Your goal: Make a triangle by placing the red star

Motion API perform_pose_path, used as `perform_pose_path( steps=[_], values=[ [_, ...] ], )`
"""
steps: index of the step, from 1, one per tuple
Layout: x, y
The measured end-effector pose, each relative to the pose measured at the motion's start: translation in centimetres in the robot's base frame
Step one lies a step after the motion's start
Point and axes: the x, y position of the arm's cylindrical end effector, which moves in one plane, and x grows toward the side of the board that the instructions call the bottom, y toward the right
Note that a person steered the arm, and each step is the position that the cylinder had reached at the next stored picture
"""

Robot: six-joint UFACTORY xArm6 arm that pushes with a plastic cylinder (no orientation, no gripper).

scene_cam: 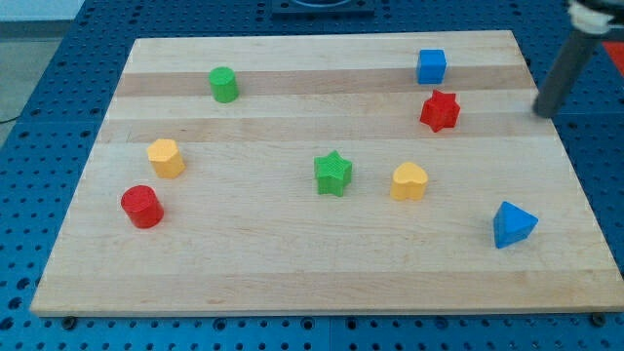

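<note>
Dark rod slanting in from the view's top right, my tip (543, 112) down, blurred

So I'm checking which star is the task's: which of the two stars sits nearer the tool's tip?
The red star, just below the blue cube, lies left of my tip; the green star sits mid-board, farther away.

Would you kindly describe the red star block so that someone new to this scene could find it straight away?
Start at the wooden board's top-right corner in the camera view, where a blue cube block sits. Directly below the cube is the red star-shaped block. My tip stands apart to its right. It is the only red piece with points; the other red block is a cylinder at far left.
</note>
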Motion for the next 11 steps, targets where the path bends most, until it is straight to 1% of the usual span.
perform_pose_path(
  steps=[1,2,3,4,5,6,7,9,10,11],
  values=[
    [-0.8,-5.7],
    [-1.5,-9.2],
    [0.2,-11.2],
    [3.3,-9.2],
    [3.1,-10.6],
    [0.6,-13.2],
    [-0.8,-13.4],
    [-0.8,-17.7],
    [-1.0,-15.9],
    [-2.2,-13.8]
  ],
)
